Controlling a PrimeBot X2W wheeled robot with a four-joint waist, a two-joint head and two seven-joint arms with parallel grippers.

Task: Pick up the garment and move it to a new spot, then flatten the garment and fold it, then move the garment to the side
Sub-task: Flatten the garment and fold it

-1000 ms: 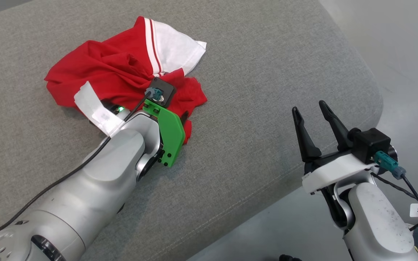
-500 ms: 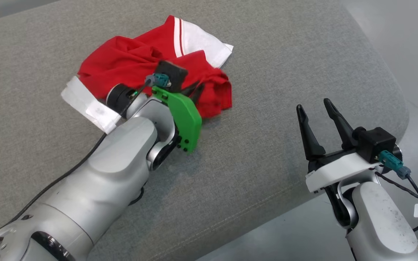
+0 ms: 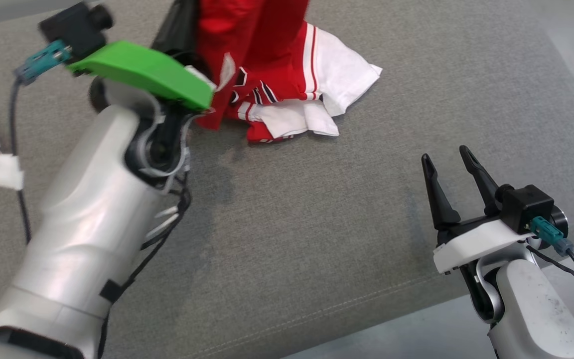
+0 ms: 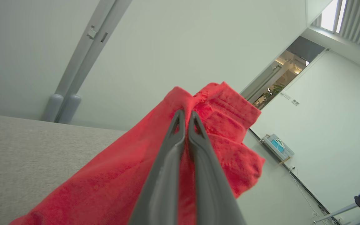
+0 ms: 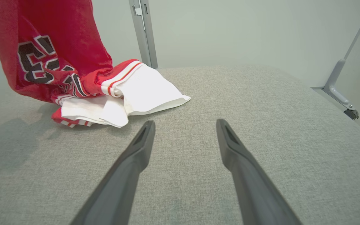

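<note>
Left gripper point(image 4: 186, 114) is pinched tight on a bunched fold of the red garment point(image 3: 267, 60). The cloth hangs from it, with the white-trimmed lower end resting on the grey cushion point(image 3: 317, 224) toward its far edge. Right gripper point(image 3: 445, 153) is spread wide and empty, over the cushion's near right edge.

Risks, as I judge them:
- The pinch takes only a thin bunch near the fingertips, so a quick swing could pull it free.
- The trailing end may drag on the upholstery and land twisted.
- Held from one point, the garment will likely set down crumpled, making flattening harder.
</note>
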